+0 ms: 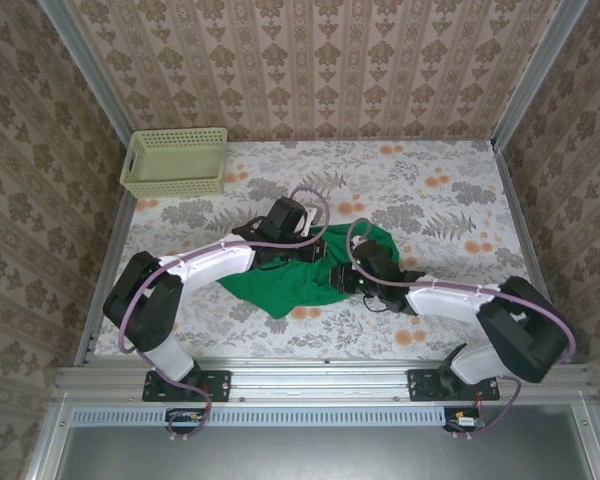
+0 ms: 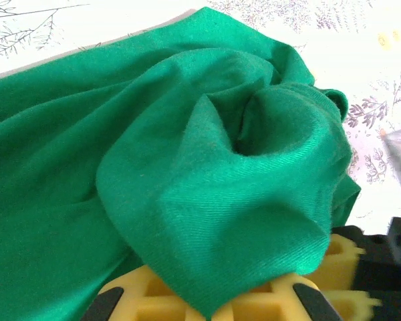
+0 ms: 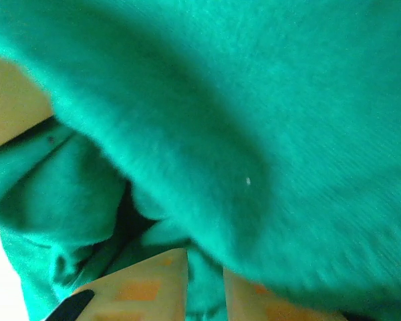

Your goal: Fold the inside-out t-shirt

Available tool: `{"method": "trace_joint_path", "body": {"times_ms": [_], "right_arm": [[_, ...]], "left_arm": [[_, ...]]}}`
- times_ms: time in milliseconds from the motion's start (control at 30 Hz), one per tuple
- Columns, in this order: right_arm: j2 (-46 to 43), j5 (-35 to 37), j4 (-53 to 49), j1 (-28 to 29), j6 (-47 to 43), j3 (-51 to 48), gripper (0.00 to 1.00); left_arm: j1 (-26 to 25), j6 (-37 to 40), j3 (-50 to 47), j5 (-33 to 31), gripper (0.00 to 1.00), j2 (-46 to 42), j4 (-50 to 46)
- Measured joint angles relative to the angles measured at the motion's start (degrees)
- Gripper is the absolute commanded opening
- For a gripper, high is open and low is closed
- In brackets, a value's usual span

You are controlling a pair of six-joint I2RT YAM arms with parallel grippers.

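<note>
At mid-tabletop (image 1: 450,200), between the two arms, the inside-out t-shirt (image 1: 290,285) lies bunched in a loose heap. It is bright green, plain and deeply creased, with a fairly flat panel and a nearly straight edge exposed on the left. Left claw (image 1: 315,250) is closed, with a fold of cloth pinched and draped over its yellow fingers (image 2: 334,261). Right claw (image 3: 204,271) stands narrow with cloth in the gap; whether it grips cannot be told. Judgement: the step in hand is spreading the heap. Each claw should take a single layer at an edge, then draw apart low and evenly.
</note>
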Motion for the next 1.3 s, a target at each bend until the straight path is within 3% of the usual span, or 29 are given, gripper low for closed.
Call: {"method": "trace_joint_path", "body": {"times_ms": [367,500,800,900,1067,1300], "right_arm": [[7.6,1.9,4.4,-0.4,-0.3,2.9,0.32],[8.1,3.1,4.4,-0.6,-0.4,3.5,0.37],[9.5,5.3,3.3,-1.2,-0.5,5.3,0.39],[10.4,5.4,3.2,-1.2,-0.5,5.9,0.37],[12.1,5.3,3.2,-1.2,-0.9,7.0,0.19],[10.9,5.6,1.5,-1.1,-1.4,7.0,0.15]], "left_arm": [[0.2,-0.7,-0.2,0.3,0.0,0.0,0.3],[0.2,-0.7,-0.6,0.3,0.0,0.0,0.9],[0.2,-0.9,-1.0,0.4,0.0,0.0,1.4],[0.2,-0.9,-1.0,0.7,0.0,0.0,1.5],[0.2,-0.9,-1.0,0.8,0.0,0.0,1.5],[0.2,-0.9,-1.0,0.7,0.0,0.1,1.5]]}}
